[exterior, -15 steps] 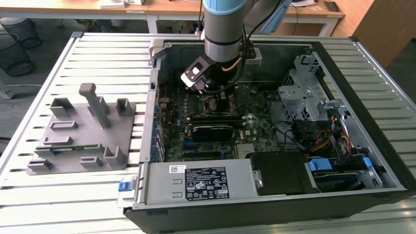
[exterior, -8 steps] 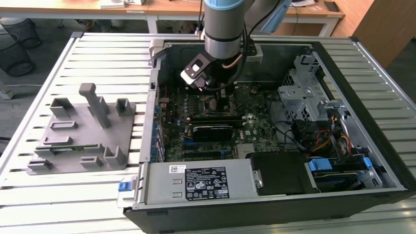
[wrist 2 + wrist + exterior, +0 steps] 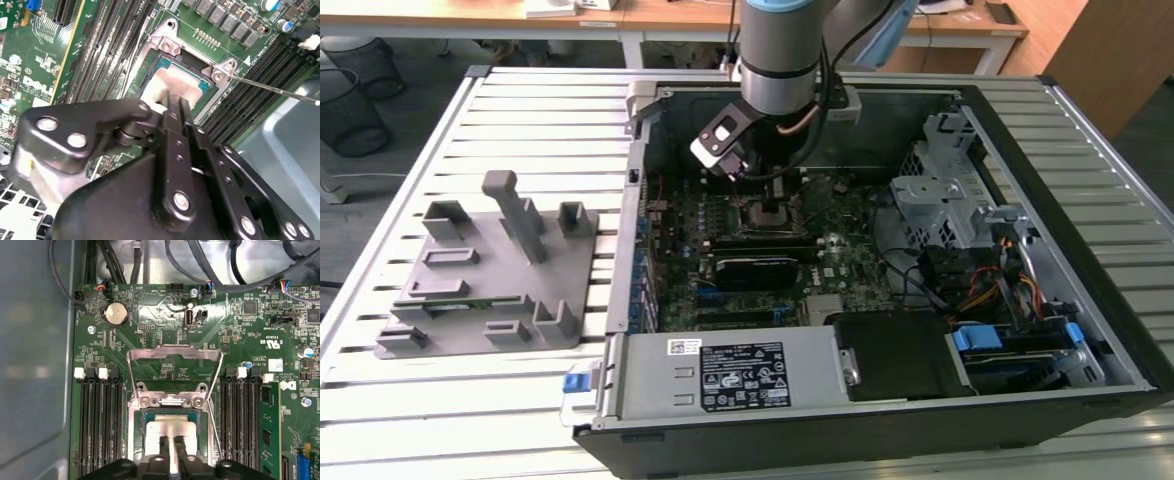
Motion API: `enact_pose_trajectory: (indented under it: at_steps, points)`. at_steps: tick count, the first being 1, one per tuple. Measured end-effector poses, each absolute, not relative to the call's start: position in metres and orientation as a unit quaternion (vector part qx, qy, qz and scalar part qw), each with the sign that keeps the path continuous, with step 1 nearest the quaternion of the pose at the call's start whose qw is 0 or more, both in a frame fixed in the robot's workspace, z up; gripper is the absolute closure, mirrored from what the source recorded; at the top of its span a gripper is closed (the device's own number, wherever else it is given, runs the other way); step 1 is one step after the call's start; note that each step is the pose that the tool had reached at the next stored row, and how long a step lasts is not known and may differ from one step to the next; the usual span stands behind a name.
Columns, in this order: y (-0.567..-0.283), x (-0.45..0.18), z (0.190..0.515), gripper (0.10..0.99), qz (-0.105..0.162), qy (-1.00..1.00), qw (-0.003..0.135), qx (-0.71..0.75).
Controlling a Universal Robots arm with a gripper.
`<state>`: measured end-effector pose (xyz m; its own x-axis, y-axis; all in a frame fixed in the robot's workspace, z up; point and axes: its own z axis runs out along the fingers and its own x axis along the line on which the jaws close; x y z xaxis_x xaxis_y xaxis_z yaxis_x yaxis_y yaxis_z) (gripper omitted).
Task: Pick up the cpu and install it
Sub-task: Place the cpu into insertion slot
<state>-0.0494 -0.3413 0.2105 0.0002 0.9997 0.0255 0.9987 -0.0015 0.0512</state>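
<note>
Since the cpu [image 3: 170,426] is seen lying flat within the socket [image 3: 134,432] on the motherboard [image 3: 240,340], with the gripper [image 3: 172,440] set down over the middle of its silver top, the seating of the chip is judged to be the step in hand. The fingers [image 3: 163,450] are drawn almost together, a thin slit being left between them, and the chip, far wider than that slit, is not pinched by its edges. Whether the tips press on the top or hang just above it cannot be told. For the step to be done well, the chip should be kept level and square to the socket, its greenish edge even on every side, and only light, straight pressure should be applied, since a tilt or a sideways drag is likely to harm the contacts beneath. In the first wrist view the hinged metal plate [image 3: 175,352] is shown thrown back beyond the socket, with memory slots [image 3: 97,425] flanking it, so squareness can be checked. An oblique look is given by the second wrist view, where the thin lever wire [image 3: 275,90] is seen swung clear to one side. The wider setting is supplied by the exterior view: the arm reaches into the open computer case [image 3: 854,445], and a grey holder [image 3: 494,270] rests on the slatted table [image 3: 547,110], well apart on the exterior view's left.
</note>
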Motion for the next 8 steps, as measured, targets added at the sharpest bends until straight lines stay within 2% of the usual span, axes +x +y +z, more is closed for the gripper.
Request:
enact_pose_trajectory:
  at_steps: [1, 2, 8]
  points:
    - [-0.3413, -0.0494, 0.2113, 0.91, 0.027, 0.706, 0.009, 0.707]
    - [-0.3413, -0.0494, 0.2122, 0.965, 0.027, 0.707, 0.009, 0.707]
    - [-0.3413, -0.0494, 0.2164, 0.98, 0.027, 0.706, 0.009, 0.707]
